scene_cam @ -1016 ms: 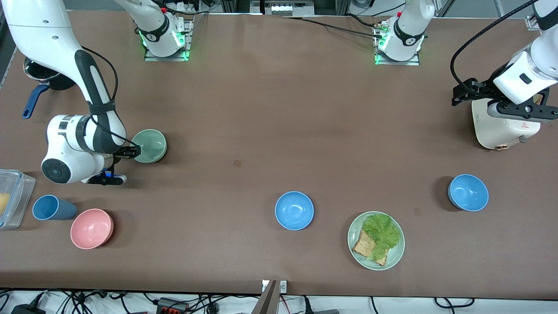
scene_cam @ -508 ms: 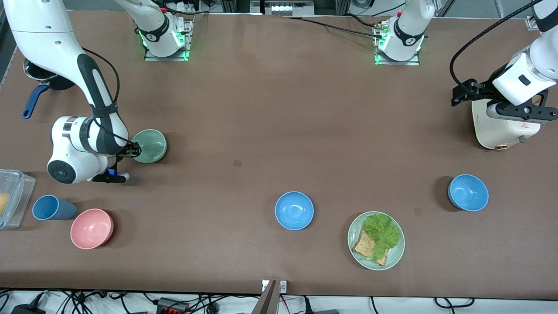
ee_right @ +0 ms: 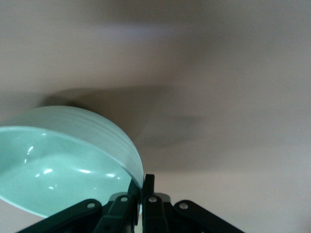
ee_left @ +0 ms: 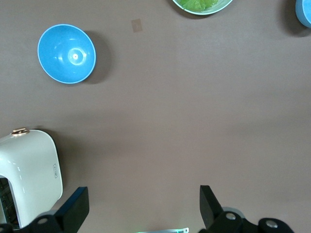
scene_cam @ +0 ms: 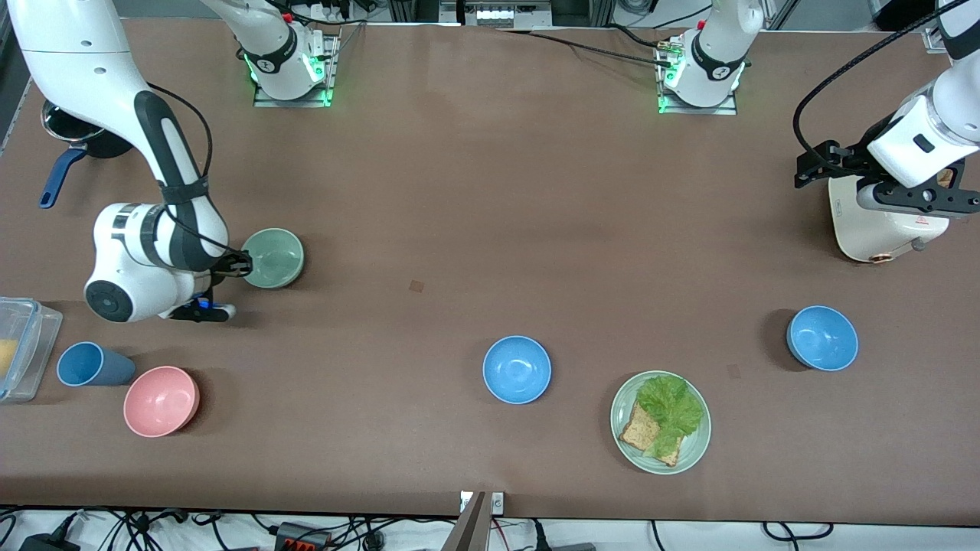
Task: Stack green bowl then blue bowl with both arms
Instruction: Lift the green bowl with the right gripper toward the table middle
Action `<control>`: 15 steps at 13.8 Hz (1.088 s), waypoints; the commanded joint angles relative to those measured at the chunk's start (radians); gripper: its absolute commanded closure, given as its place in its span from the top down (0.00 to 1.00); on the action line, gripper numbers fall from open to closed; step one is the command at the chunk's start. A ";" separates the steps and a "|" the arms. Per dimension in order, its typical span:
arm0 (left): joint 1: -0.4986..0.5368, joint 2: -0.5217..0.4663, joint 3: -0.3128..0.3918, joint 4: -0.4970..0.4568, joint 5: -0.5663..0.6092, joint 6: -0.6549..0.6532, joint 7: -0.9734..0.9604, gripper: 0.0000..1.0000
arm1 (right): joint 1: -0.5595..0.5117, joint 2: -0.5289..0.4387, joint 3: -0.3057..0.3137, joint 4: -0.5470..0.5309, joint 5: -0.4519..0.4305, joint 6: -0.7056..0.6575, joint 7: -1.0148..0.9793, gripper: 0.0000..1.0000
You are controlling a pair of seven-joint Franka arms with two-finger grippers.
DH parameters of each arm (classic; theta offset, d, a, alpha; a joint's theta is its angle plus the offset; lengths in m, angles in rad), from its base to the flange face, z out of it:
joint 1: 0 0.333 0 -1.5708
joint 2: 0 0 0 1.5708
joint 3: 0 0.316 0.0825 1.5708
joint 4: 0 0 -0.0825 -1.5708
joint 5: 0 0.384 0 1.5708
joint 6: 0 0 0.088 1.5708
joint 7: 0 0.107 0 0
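Note:
The pale green bowl [scene_cam: 274, 258] is near the right arm's end of the table. My right gripper [scene_cam: 243, 265] is shut on its rim and holds it; in the right wrist view the bowl [ee_right: 63, 160] is at the lower left beside the pinched fingers [ee_right: 142, 187]. One blue bowl [scene_cam: 517, 369] stands mid-table, near the front camera. A second blue bowl [scene_cam: 822, 337] stands toward the left arm's end and shows in the left wrist view [ee_left: 66, 54]. My left gripper [scene_cam: 811, 164] is open and empty in the air beside a white toaster [scene_cam: 880, 216].
A pale-green plate [scene_cam: 693, 446] with bread and lettuce lies beside the middle blue bowl. A pink bowl [scene_cam: 161, 400], a blue cup [scene_cam: 90, 364] and a clear box [scene_cam: 19, 348] stand at the right arm's end. A dark pan [scene_cam: 69, 138] sits near that arm's base.
My right gripper has moved with the green bowl a little toward the table's middle. The left arm has barely shifted.

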 commanded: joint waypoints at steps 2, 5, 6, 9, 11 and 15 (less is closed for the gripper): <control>0.008 0.012 0.004 0.030 -0.021 -0.023 0.000 1.00 | 0.015 -0.021 0.134 0.085 0.016 -0.023 0.024 0.00; 0.008 0.012 0.004 0.030 -0.021 -0.023 -0.001 1.00 | 0.102 -0.011 0.164 0.133 0.090 -0.026 0.133 0.00; 0.008 0.012 0.004 0.030 -0.021 -0.023 0.000 1.00 | 0.169 0.000 0.164 0.151 0.113 -0.021 0.168 0.00; 0.008 0.017 0.004 0.030 -0.021 -0.023 0.006 1.00 | 0.319 0.093 0.164 0.294 0.121 -0.015 0.407 0.00; 0.017 0.035 0.003 0.031 -0.021 -0.022 0.008 1.00 | 0.395 0.150 0.165 0.372 0.124 -0.004 0.504 0.00; 0.031 0.065 0.004 0.031 -0.007 -0.023 0.008 1.00 | 0.478 0.181 0.165 0.377 0.222 0.063 0.541 0.00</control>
